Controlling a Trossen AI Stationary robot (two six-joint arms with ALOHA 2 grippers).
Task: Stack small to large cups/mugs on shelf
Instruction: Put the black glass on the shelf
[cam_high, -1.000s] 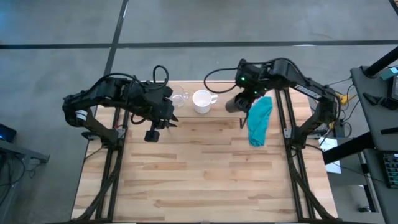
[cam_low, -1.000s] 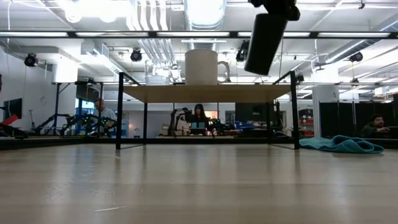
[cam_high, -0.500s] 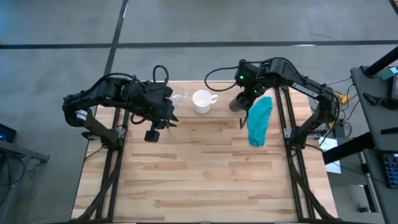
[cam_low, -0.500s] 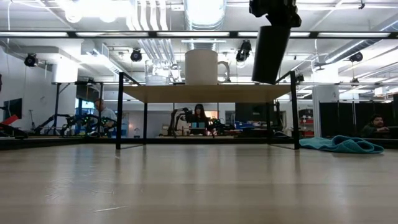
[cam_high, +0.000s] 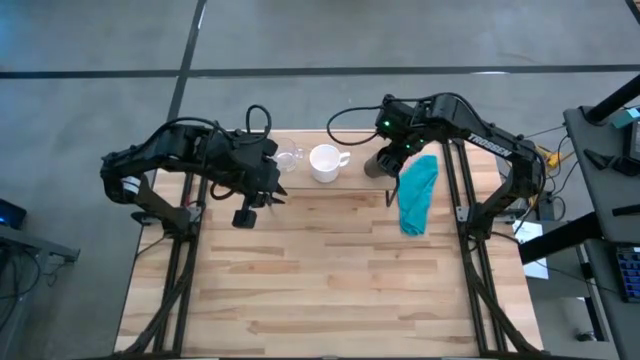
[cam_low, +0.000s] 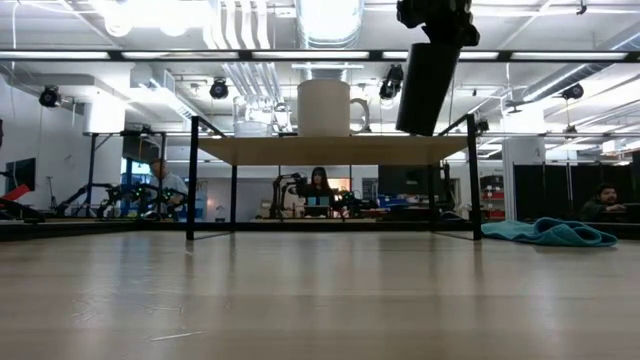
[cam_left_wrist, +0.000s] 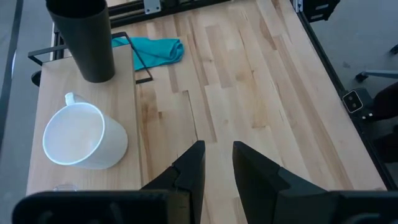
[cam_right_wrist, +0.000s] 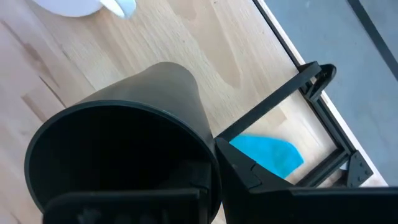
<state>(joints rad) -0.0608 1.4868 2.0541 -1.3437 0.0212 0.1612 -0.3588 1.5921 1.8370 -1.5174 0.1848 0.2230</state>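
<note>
The shelf (cam_low: 330, 150) stands at the table's far edge. On its board sit the tiny clear glass cup (cam_high: 290, 158) and, to its right, the white mug (cam_high: 325, 162) (cam_low: 323, 107) (cam_left_wrist: 81, 137). My right gripper (cam_high: 392, 155) (cam_low: 437, 20) is shut on the black cup (cam_low: 427, 88) (cam_left_wrist: 87, 43) over the board's right end. The cup's base is at the board or just above it; I cannot tell which. My left gripper (cam_high: 268, 192) (cam_left_wrist: 217, 165) is open near the shelf's left part and holds nothing. My right gripper holds the black cup by its upper end, at the rim (cam_right_wrist: 208, 155), coming from above. One finger (cam_right_wrist: 249, 177) lies on the outside of the wall; the other is hidden by the cup. The cup hangs nearly upright, slightly tilted, with its mouth up.
A teal cloth (cam_high: 417, 192) (cam_low: 550, 232) lies on the table right of the shelf. The shelf's thin black wire legs (cam_low: 190, 185) stand at its corners. Bare wooden tabletop (cam_high: 320, 280) stretches toward the near edge. People sit in the room behind.
My right gripper has come down toward the shelf board with the black cup. The cup, plainly tilted a second ago, has tipped to nearly upright, and its base has dropped to about the level of the board. The left arm has kept still.
</note>
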